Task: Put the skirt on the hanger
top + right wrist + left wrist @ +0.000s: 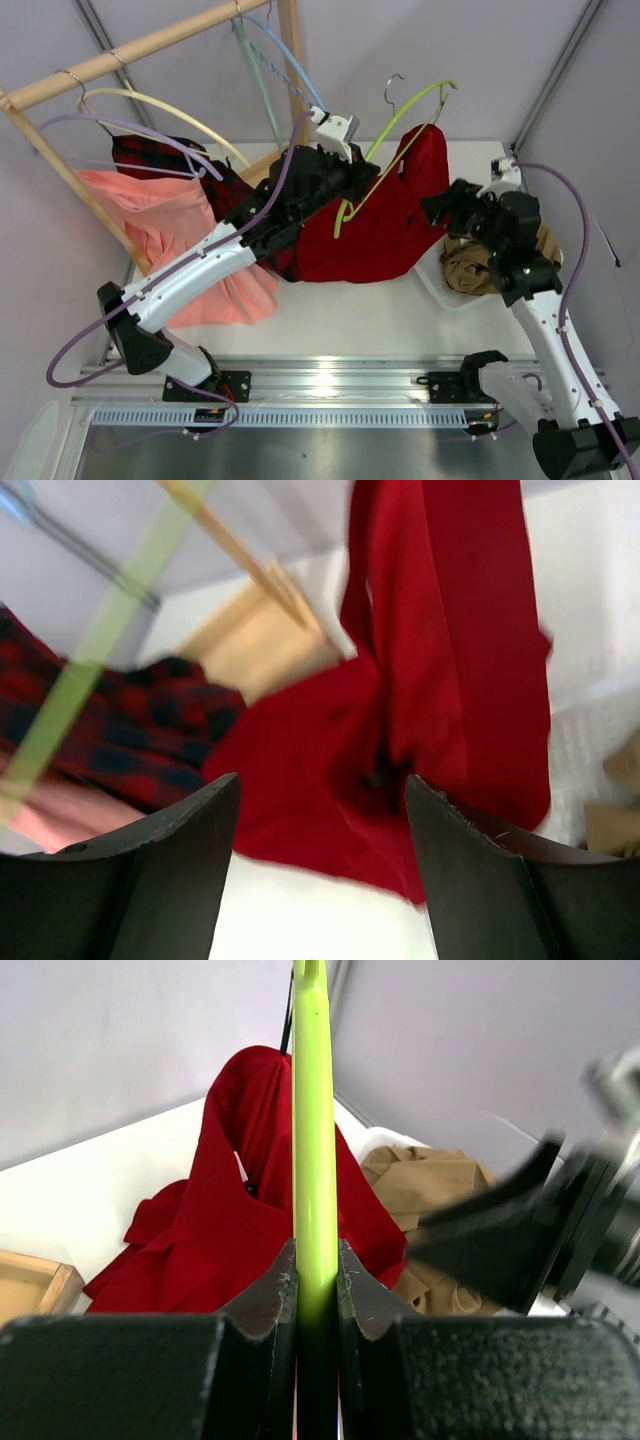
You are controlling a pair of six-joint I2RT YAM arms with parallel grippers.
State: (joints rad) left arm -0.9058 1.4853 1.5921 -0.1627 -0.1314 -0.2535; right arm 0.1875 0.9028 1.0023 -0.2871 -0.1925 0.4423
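The lime hanger (395, 130) slants above the table's middle, its silver hook up at the back. My left gripper (366, 176) is shut on its bar, which shows as a green rod (313, 1140) pinched between the jaws in the left wrist view. The deep-red skirt (385, 225) lies bunched on the table, with one part raised to the hanger's far arm (255, 1070). My right gripper (441, 209) hovers at the skirt's right edge, open, with nothing between its fingers (322, 790). Beyond them the skirt (440, 670) takes up the middle of that view.
A wooden rack (140, 50) at the back left carries a light-blue hanger (285, 60), a cream hanger (170, 105), a plaid skirt (150, 155) and a salmon skirt (160, 225). A white bin (440, 285) with tan cloth (470, 265) sits under the right arm.
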